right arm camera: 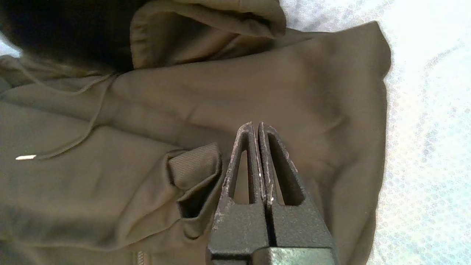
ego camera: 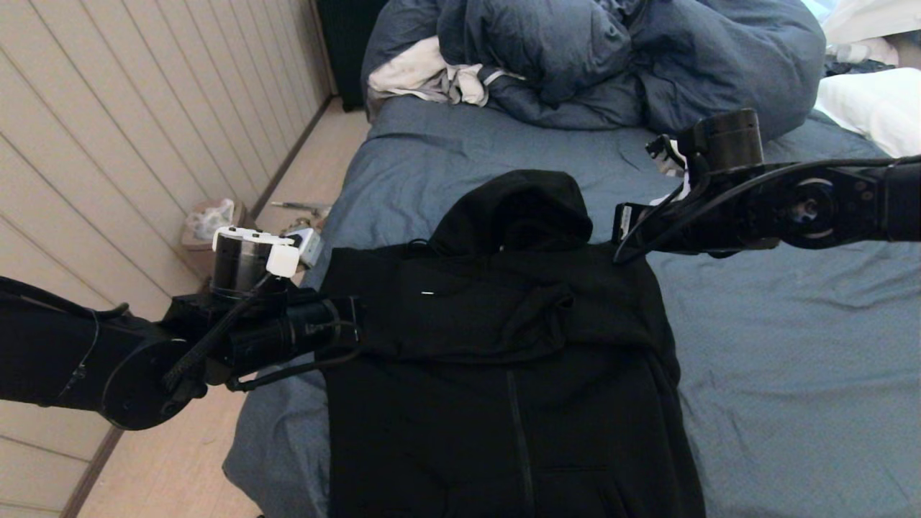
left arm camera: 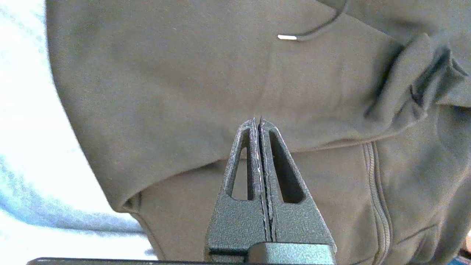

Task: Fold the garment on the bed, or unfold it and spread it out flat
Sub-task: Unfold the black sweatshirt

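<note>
Hoodie lies on bed, hood at 12 o'clock, both sleeves folded across chest. Left gripper and right gripper closed, empty. You've still the body fold left, I'd judge.

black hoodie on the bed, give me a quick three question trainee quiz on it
1. True or false: the left hand is shut and holds nothing.
2. Where do both long sleeves of the black thick-fabric zip hoodie lie? A) spread out to the sides B) folded across the chest C) hanging off the bed
3. Fill in: behind the hood, at the far end of the wide bed with the blue-grey sheet, sits a puffy blue-grey ____.

Key: 1 true; the right hand is shut and empty too. 2 B. 3 duvet.
</note>
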### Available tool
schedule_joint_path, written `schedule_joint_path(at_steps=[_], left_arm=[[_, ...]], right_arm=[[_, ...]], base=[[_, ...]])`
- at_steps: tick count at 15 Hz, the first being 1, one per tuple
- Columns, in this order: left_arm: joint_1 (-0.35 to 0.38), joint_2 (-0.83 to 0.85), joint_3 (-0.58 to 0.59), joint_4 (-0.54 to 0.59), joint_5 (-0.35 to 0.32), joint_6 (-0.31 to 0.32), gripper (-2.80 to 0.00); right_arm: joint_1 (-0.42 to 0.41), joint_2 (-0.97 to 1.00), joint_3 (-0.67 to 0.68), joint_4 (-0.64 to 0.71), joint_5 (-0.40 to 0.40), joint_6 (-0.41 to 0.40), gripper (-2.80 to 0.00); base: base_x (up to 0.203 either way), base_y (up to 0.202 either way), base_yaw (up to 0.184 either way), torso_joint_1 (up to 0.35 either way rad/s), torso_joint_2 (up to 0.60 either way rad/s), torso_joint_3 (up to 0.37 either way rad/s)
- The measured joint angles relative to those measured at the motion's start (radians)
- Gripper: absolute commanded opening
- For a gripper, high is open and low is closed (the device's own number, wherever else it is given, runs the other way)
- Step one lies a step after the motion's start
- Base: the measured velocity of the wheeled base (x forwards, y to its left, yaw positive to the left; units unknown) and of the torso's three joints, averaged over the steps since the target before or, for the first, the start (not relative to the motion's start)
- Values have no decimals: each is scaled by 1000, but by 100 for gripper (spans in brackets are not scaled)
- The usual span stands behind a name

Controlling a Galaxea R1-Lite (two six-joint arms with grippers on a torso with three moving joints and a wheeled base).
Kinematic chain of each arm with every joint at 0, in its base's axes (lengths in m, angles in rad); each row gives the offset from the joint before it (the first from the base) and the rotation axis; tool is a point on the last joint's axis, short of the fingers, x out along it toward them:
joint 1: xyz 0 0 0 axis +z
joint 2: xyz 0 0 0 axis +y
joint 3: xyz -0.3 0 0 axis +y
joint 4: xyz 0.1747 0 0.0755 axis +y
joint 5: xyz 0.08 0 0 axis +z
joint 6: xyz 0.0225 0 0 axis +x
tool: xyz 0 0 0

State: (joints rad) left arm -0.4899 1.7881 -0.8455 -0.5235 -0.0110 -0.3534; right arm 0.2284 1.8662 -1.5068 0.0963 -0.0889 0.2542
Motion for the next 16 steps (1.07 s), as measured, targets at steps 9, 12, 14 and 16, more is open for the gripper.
schedule_joint_path(at_steps=[9, 12, 14, 16], left_arm=[[2, 36, -6, -4, 0, -3, -280], [3, 42, -7, -4, -1, -5, -280], [2, 44, -7, -4, -1, -6, -280], [2, 45, -7, -4, -1, -6, -280]], right_arm=[[2, 17, 15, -148, -95, -3, -280], [32, 18, 40, -170, -177, -35, -280], [41, 16, 62, -187, -179, -49, -280], [39, 13, 72, -187, -180, -57, -280]], base=[[0, 0, 0, 0, 0, 0], [0, 0, 0, 0, 0, 0], [0, 0, 0, 0, 0, 0], [0, 0, 0, 0, 0, 0]])
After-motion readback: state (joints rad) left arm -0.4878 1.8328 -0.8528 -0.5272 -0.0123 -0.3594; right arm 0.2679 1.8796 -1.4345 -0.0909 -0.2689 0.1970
